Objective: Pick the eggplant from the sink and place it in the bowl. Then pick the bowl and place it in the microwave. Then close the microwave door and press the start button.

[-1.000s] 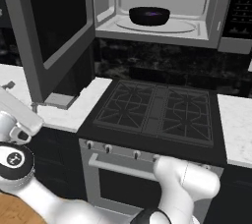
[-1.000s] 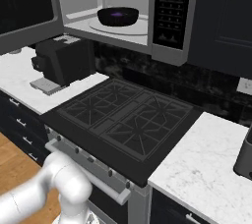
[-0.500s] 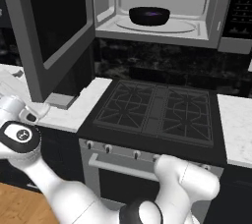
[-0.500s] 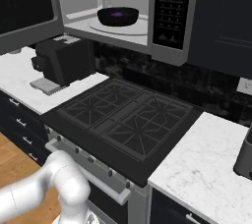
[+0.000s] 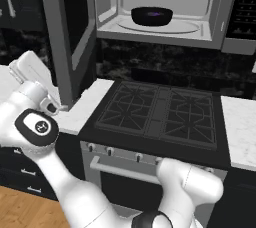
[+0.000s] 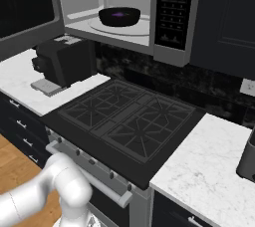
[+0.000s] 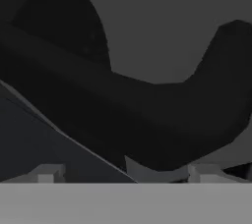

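My gripper [image 7: 123, 171] has its fingers spread wide, holding nothing; my arm has swung right and up, pushing the microwave door [image 5: 67, 32]. The bowl [image 5: 151, 16] sits unmoved in the microwave [image 6: 172, 17].

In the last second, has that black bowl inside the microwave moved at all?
No. The bowl sits on the same spot of the microwave turntable, centred in the cavity, in both base views. Only the white arm at the left and the microwave door have shifted.
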### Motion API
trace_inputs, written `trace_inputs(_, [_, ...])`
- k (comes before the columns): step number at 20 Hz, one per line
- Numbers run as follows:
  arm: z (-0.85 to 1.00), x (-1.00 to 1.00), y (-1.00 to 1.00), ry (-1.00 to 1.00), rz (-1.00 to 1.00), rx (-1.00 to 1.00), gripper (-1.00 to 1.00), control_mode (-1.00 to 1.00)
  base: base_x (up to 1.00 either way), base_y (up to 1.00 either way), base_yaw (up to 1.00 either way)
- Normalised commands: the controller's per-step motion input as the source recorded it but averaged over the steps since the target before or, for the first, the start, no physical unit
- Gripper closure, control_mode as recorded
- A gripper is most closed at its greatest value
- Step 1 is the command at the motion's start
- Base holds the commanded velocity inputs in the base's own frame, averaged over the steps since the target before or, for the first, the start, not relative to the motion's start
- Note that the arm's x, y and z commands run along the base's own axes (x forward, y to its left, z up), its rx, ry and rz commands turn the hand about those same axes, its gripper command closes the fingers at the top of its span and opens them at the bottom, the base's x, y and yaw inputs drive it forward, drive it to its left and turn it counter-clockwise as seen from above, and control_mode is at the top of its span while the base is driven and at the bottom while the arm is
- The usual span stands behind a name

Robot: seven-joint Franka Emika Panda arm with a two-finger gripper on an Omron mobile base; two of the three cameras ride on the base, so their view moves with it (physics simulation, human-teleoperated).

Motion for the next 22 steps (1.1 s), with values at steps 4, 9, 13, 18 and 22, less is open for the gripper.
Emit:
trace_inputs(4, [0.17, 0.0, -0.98, -0.06, 0.0, 0.33, -1.0, -1.0, 0.0, 0.0, 0.0])
trace_inputs(9, [0.23, 0.0, -1.0, 0.0, 0.0, 0.36, -1.0, -1.0, 0.0, 0.0, 0.0])
trace_inputs(13, [0.32, 0.0, -1.0, 0.0, 0.0, 0.35, -1.0, -1.0, 0.0, 0.0, 0.0])
trace_inputs(18, [0.26, 0.17, -1.0, 0.0, 0.0, 0.33, -1.0, -1.0, 0.0, 0.0, 0.0])
trace_inputs(22, [0.05, 0.63, -0.87, 0.0, 0.0, 0.25, -1.0, -1.0, 0.0, 0.0, 0.0])
